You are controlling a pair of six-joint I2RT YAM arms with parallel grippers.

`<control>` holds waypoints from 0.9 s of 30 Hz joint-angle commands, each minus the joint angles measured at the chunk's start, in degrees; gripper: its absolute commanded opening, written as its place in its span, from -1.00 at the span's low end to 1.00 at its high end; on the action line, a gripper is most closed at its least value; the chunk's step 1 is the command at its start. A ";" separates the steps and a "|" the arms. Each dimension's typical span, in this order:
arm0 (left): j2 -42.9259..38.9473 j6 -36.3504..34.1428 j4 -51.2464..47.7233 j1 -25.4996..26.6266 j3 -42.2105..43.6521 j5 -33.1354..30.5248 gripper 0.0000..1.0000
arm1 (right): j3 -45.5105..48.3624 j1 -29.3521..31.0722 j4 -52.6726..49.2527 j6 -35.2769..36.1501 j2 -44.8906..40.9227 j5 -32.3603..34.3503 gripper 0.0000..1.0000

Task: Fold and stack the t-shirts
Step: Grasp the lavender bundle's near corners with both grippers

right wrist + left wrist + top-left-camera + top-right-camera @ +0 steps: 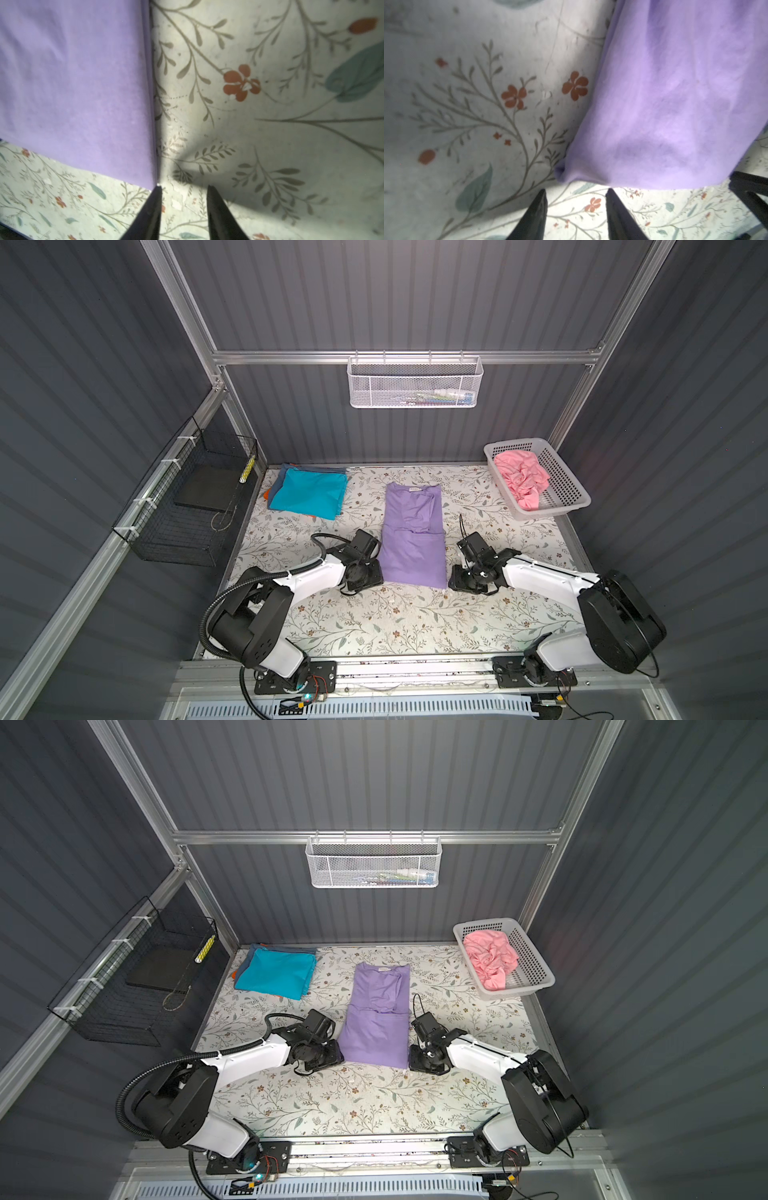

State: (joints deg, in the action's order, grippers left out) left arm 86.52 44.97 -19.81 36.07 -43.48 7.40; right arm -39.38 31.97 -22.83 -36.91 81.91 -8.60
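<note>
**Item 1. lavender t-shirt**: lies flat on the floral table, folded lengthwise into a narrow strip. The collar end points away from the arm bases and the hem end toward them. This is the reference item for all entries below.

**Item 2. left gripper**: low over the table, just beside the left hem corner of the lavender t-shirt. Its 2 fingers are spread and only tablecloth shows between them. It grips nothing.

**Item 3. right gripper**: at the right hem corner of the lavender t-shirt. Its 2 fingers are spread with bare table in the gap. 1 fingertip sits just beside the corner of the fabric. Whether it touches cannot be told.

**Item 4. folded stack**: well to the left of the lavender t-shirt's collar end. The teal t-shirt is on top, with a blue-grey t-shirt and an orange t-shirt showing at the edges beneath.

**Item 5. pink t-shirt**: crumpled inside the white basket, well to the right of the lavender t-shirt's collar end.
</note>
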 commanded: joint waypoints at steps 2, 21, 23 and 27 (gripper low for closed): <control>-3.41 2.30 -1.59 0.57 2.89 2.77 0.12 | 2.06 0.37 -1.52 -1.32 -1.96 -0.53 -0.03; 9.95 -0.93 2.33 0.50 -3.49 1.47 -0.56 | 4.49 2.93 13.71 -8.11 6.35 -7.23 -0.72; 9.19 -1.30 0.73 0.57 -4.12 0.65 -0.89 | 3.85 2.93 12.19 -7.60 6.13 -7.30 -0.87; 5.09 -1.95 -4.17 0.51 -5.55 -0.36 -1.00 | 1.43 2.88 4.85 -5.11 3.34 -6.97 -0.98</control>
State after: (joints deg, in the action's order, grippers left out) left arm 93.73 44.14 -15.73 36.34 -48.62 8.60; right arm -37.12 34.61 -9.56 -43.90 86.50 -16.36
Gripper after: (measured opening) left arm 0.072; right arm 0.053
